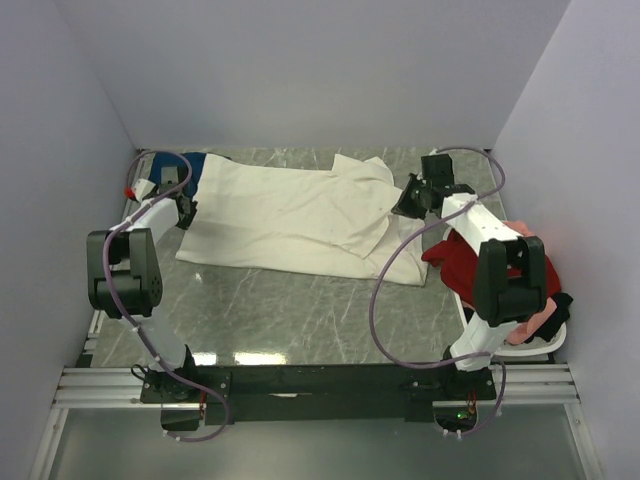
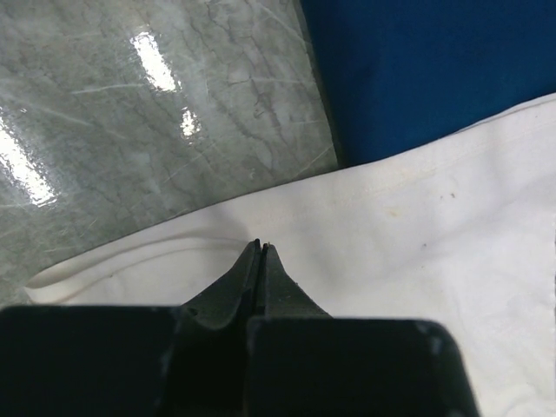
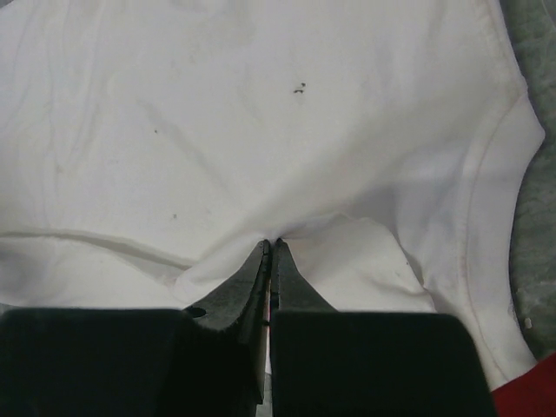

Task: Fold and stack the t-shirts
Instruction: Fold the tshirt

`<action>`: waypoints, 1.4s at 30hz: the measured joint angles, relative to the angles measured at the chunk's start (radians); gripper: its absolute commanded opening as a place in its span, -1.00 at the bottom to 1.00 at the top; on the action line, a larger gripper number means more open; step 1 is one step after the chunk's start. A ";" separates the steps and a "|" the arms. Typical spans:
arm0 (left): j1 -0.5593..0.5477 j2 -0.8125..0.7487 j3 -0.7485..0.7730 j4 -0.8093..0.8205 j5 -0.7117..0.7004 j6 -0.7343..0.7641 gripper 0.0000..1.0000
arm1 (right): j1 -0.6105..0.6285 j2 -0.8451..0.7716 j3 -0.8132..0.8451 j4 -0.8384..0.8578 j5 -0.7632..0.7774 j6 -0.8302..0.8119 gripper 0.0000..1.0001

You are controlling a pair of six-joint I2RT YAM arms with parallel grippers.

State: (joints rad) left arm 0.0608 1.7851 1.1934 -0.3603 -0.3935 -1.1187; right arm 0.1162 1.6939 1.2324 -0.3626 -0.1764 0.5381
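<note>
A cream-white t-shirt (image 1: 300,215) lies spread across the back of the table, its right part folded over itself. My right gripper (image 1: 408,200) is shut on it: in the right wrist view the cloth (image 3: 287,130) puckers into the closed fingertips (image 3: 271,243). My left gripper (image 1: 186,208) is shut with its tips (image 2: 261,245) at the shirt's left edge (image 2: 417,226); no cloth shows between the jaws. A dark blue t-shirt (image 1: 196,165) lies at the back left, also in the left wrist view (image 2: 434,69). Red (image 1: 458,255), pink (image 1: 540,318) and black (image 1: 562,300) shirts sit piled at the right.
A white basket (image 1: 535,345) at the right edge holds the pile of shirts. Grey walls close in the table on the left, back and right. Bare marble table (image 1: 290,310) shows in front of the cream shirt. A purple cable loops from the right arm (image 1: 378,300).
</note>
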 measured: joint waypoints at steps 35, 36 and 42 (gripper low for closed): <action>-0.045 -0.297 -0.448 0.327 0.126 0.052 0.16 | 0.198 -0.032 -0.276 0.218 0.042 0.063 0.19; -0.045 -0.294 -0.449 0.335 0.126 0.057 0.15 | 0.198 -0.021 -0.276 0.228 0.047 0.066 0.20; -0.043 -0.258 -0.449 0.379 0.129 0.085 0.13 | 0.198 0.023 -0.275 0.255 0.059 0.068 0.25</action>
State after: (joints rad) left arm 0.0174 1.5272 0.7444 0.0185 -0.2649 -1.0332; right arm 0.3145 1.7164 0.9573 -0.1078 -0.1173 0.6056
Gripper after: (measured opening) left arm 0.568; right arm 0.614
